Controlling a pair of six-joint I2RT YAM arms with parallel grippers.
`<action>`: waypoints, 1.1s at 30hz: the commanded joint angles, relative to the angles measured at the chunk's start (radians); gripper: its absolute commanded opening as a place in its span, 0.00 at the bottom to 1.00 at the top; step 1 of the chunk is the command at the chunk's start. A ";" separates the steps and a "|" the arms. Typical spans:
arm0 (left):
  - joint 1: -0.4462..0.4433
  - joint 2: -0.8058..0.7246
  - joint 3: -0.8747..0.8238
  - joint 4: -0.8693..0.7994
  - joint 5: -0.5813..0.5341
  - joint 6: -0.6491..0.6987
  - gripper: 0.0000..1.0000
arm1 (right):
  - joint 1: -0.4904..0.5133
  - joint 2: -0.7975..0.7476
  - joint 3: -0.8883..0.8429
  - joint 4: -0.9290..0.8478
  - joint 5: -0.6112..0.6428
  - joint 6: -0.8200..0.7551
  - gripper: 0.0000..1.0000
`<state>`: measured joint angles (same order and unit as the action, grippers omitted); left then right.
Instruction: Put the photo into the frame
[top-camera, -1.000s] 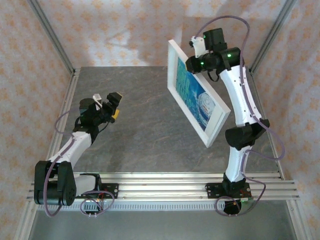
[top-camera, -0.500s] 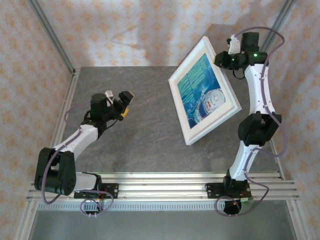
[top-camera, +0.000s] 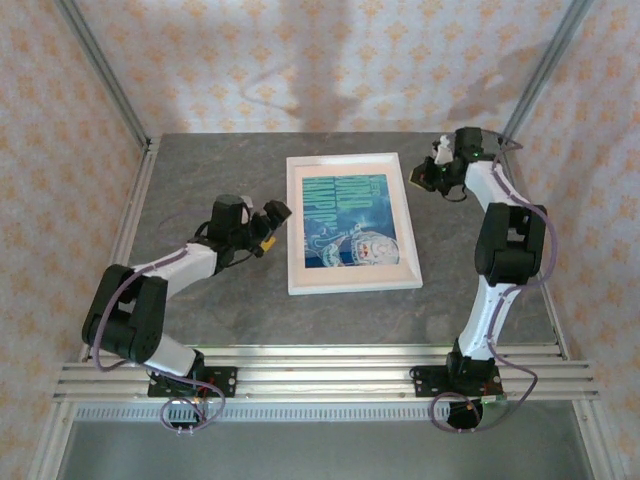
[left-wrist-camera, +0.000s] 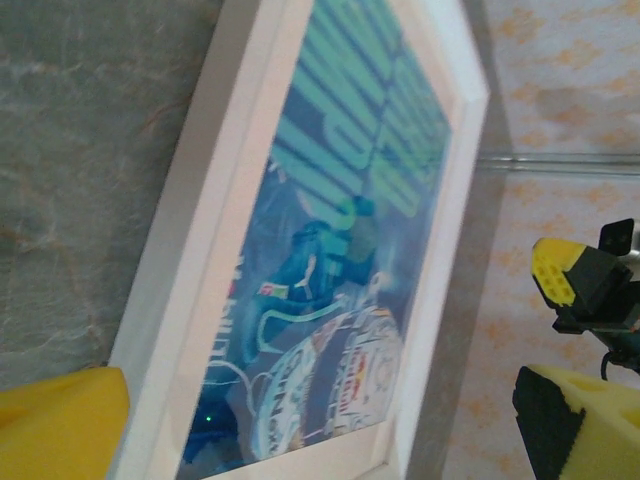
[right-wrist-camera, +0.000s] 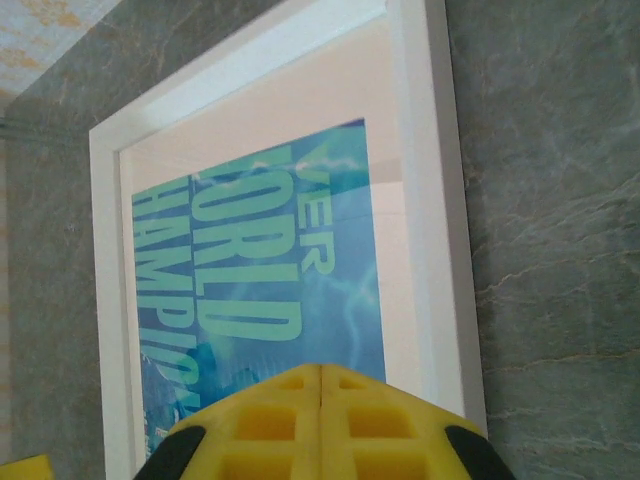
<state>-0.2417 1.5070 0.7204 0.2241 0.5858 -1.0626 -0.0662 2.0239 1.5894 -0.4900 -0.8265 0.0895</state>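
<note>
**Photo lying inside the white frame, flat on the table**

Photo, a blue-teal print, faces up inside the frame. The frame lies flat near the middle of the grey stone-patterned table. The large pale lettering runs along the far end of the print, and a helmeted figure fills the near end. From the right wrist camera, a pale strip shows between the print and the frame's moulding along two sides.

The left pincer is spread wide, holding nothing. It sits low, just beside the frame's left rail about halfway along. Whether it touches the rail cannot be told. In the left wrist view its yellow fingers stand far apart at the bottom corners, with the frame stretching away ahead of them.

The right pincer is clenched, its yellow pads pressed together with nothing between them. It hovers just beside the frame's far right corner and looks down over the lettered end of the print.
</note>
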 joint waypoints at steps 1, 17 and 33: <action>-0.008 0.025 -0.020 0.013 -0.029 0.022 1.00 | 0.002 -0.004 -0.057 0.180 -0.056 0.078 0.00; -0.035 -0.005 -0.016 -0.183 -0.095 0.168 1.00 | 0.040 -0.159 -0.187 0.021 0.226 -0.054 0.38; -0.231 0.020 -0.017 -0.140 -0.122 0.097 1.00 | 0.132 -0.066 -0.252 0.087 0.274 -0.098 0.62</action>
<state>-0.4538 1.5288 0.7040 0.0711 0.4908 -0.9451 0.0502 1.9442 1.2980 -0.4187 -0.5701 0.0196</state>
